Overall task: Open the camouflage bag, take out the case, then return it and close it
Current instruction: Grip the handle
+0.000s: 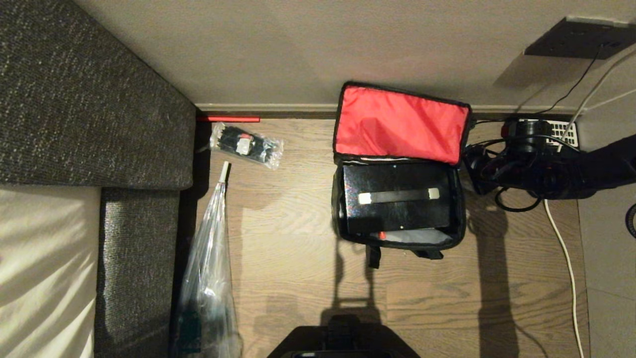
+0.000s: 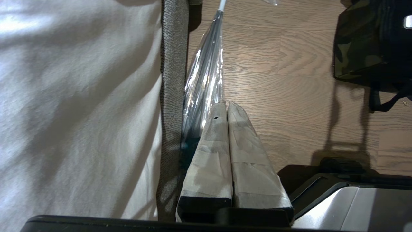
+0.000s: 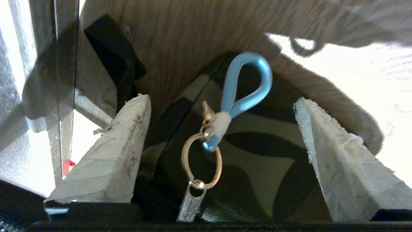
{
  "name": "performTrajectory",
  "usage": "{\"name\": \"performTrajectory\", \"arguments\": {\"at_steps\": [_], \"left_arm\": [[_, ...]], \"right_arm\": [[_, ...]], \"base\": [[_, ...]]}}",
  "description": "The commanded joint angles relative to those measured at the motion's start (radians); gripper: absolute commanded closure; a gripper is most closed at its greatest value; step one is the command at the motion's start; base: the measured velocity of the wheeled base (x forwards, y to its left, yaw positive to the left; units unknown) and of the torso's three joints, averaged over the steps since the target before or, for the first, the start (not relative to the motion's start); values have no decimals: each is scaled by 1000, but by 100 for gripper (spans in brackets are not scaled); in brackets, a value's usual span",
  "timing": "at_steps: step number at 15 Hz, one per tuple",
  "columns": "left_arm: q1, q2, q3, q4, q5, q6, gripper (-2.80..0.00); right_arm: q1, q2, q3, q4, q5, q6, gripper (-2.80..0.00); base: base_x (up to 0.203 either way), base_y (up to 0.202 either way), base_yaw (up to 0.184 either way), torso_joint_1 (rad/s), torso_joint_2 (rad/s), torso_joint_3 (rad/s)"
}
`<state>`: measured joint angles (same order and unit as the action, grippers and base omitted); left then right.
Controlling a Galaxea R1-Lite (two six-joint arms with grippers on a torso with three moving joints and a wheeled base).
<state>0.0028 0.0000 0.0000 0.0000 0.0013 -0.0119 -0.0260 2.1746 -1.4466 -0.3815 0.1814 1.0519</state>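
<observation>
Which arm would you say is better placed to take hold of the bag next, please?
The right. Its gripper hangs with jaws apart over the camouflage bag and its blue zipper loop. The left gripper is shut, near the sofa, well off the bag.

The case (image 1: 397,201) is bordered at its near edge by pale lining inside the camouflage bag (image 1: 459,209). The right gripper (image 1: 484,166) is lost among dark cables (its fingertips cannot be made out there). The sofa (image 1: 89,99) is cut by the frame's edge.
</observation>
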Motion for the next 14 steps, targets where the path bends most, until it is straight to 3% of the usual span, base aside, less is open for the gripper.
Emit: {"name": "performTrajectory", "arguments": {"at_steps": [1,14], "left_arm": [[0,0,0,0,0,0,0],[0,0,0,0,0,0,0]], "right_arm": [[4,8,2,0,-11,7,0],[3,8,-10,-16,-20,-12,0]], "base": [[0,0,0,0,0,0],[0,0,0,0,0,0]]}}
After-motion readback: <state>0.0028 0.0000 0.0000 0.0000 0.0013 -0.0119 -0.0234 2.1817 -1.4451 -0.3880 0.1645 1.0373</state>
